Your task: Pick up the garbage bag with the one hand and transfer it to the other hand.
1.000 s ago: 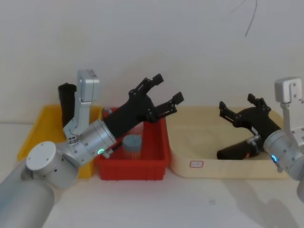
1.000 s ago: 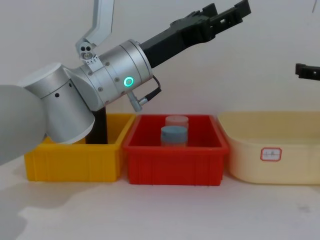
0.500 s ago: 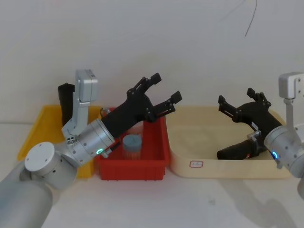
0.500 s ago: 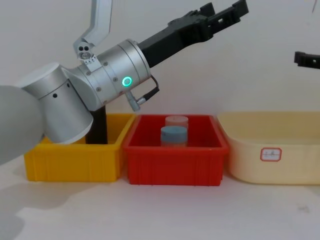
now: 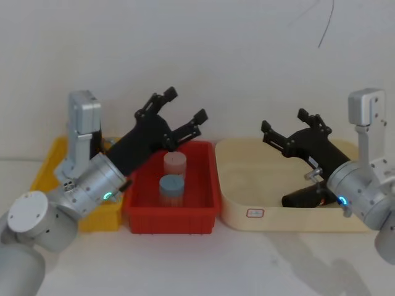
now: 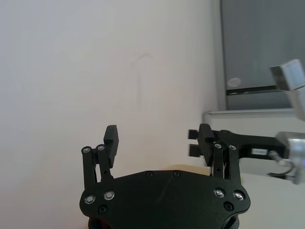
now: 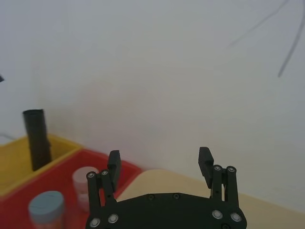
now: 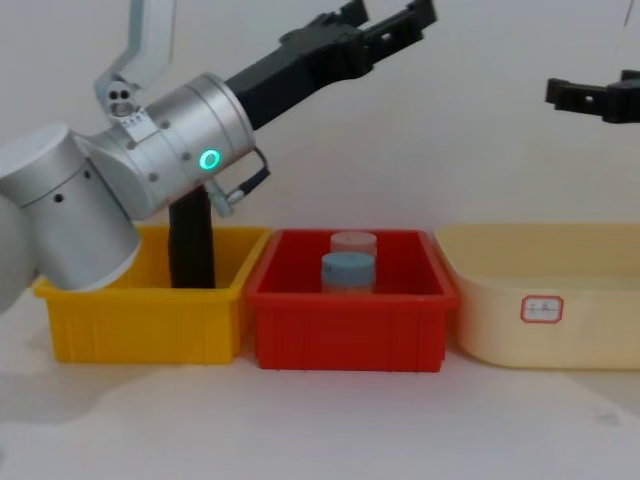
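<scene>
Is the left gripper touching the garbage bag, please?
Apart: head view shows the left gripper above the red bin, the garbage bag lying in the beige tub.

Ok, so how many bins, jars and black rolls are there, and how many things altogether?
Bins: 3 (yellow bin, red bin, cream bin)
Jars: 2 (blue-lidded jar, pink-lidded jar)
Black rolls: 2 (upright roll, garbage bag lying in the cream bin)
Total: 7
</scene>
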Controlling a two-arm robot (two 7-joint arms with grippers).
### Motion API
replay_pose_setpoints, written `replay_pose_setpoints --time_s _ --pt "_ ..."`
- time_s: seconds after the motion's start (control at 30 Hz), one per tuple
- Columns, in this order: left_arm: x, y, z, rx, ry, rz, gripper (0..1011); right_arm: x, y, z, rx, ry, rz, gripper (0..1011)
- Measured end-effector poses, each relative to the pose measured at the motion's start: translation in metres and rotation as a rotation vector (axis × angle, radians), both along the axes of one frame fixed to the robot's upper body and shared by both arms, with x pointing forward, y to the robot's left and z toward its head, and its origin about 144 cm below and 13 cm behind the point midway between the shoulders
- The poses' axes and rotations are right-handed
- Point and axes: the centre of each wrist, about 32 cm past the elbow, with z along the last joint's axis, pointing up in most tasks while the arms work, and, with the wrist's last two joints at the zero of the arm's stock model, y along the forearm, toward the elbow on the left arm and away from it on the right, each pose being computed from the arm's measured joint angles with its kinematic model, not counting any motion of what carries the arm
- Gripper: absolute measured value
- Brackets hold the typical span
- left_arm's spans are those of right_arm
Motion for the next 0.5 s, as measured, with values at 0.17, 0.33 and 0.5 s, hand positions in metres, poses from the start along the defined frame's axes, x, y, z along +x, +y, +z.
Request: replay_pose_setpoints --time_s 0.17,0.33,0.5 --pt "-0.006 0.014 -0.001 -0.006 -0.007 0.076 1001 0.000 0.007 0.000 0.004 0.002 0.041 1000" --pt "-0.012 0.030 -0.004 -0.009 -0.009 0.154 1001 0.001 0.016 -0.001 0.005 0.005 0.088 1000" --pt "-0.021 0.047 -0.009 -0.011 -0.005 0.237 1001 0.004 0.029 -0.003 0.005 0.014 0.155 1000"
